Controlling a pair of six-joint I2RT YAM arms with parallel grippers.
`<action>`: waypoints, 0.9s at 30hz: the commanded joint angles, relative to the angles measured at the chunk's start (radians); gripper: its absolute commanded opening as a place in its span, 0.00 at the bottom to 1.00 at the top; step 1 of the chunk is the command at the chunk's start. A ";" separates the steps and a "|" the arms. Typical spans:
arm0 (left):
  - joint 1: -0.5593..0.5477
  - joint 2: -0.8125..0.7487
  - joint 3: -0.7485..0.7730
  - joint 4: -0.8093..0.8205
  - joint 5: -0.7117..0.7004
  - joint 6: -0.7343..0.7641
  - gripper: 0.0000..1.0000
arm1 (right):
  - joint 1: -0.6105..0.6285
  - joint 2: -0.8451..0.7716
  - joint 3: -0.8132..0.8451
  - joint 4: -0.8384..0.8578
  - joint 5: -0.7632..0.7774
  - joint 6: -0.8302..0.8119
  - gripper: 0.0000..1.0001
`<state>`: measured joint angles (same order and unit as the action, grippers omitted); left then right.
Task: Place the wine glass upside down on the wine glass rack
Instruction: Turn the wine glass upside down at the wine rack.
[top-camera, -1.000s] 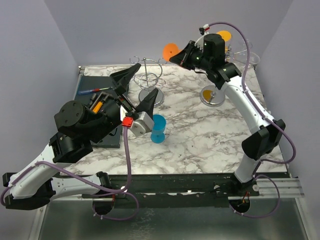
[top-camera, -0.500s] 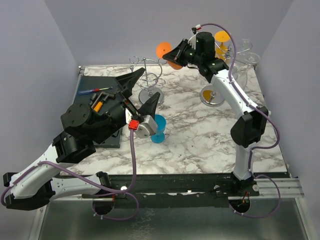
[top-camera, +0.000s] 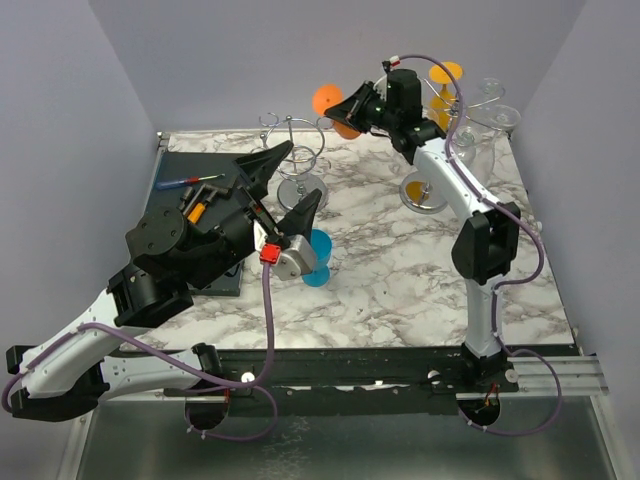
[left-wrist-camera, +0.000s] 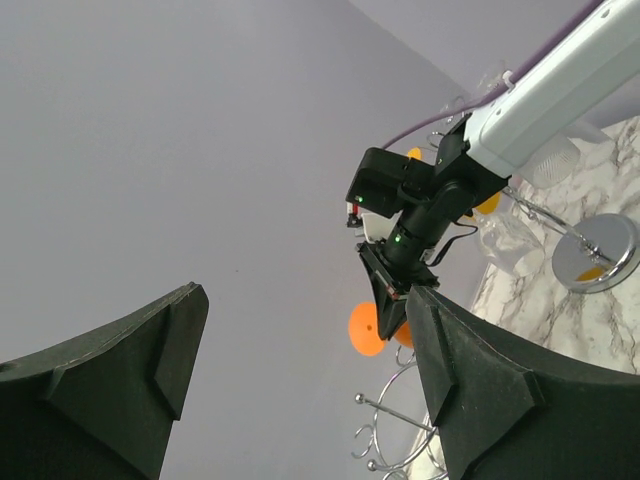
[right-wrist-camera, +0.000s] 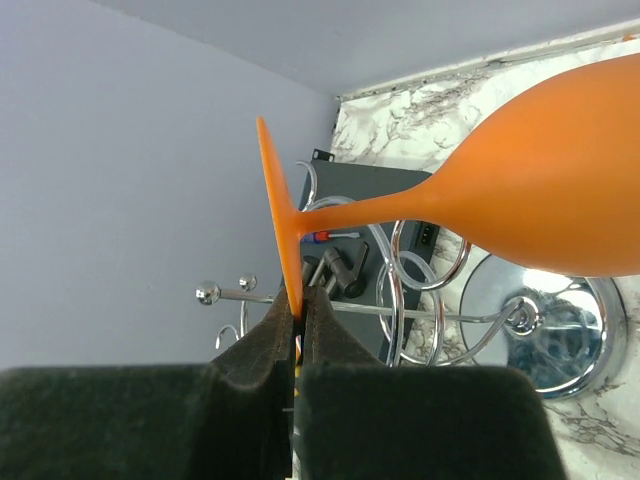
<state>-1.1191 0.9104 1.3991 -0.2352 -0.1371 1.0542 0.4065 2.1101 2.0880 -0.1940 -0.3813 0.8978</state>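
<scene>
My right gripper (top-camera: 345, 112) is shut on the rim of the foot of an orange wine glass (top-camera: 328, 100), held in the air at the back of the table. In the right wrist view the thin foot (right-wrist-camera: 276, 200) sits pinched between the pads, at my right gripper (right-wrist-camera: 300, 300). The bowl (right-wrist-camera: 540, 190) reaches out over the chrome wire wine glass rack (right-wrist-camera: 430, 300). That rack (top-camera: 296, 150) stands just below and left of the glass. My left gripper (top-camera: 300, 172) hangs open near the rack's base, holding nothing. The left wrist view shows my left gripper (left-wrist-camera: 310, 295) with the glass foot (left-wrist-camera: 366, 328) beyond it.
A blue glass (top-camera: 320, 262) stands upright mid-table, by my left gripper's lower finger. A second rack with a chrome base (top-camera: 425, 195) at the back right carries orange and clear glasses (top-camera: 470, 110). A dark tool tray (top-camera: 180, 190) lies at the left.
My right arm has swung left with the orange glass, bringing it closer to the left rack. My left arm has shifted slightly and stays open.
</scene>
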 joint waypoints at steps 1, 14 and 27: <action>0.004 -0.016 -0.014 -0.009 0.025 -0.005 0.88 | 0.000 0.041 0.009 0.084 -0.051 0.062 0.00; 0.004 -0.022 -0.037 -0.005 0.034 -0.002 0.88 | 0.000 0.006 -0.114 0.145 -0.068 0.111 0.00; 0.004 -0.030 -0.061 -0.003 0.045 0.024 0.88 | 0.001 -0.030 -0.132 0.153 -0.074 0.123 0.44</action>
<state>-1.1191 0.8951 1.3453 -0.2348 -0.1162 1.0622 0.4004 2.1323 1.9205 -0.0322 -0.4381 1.0344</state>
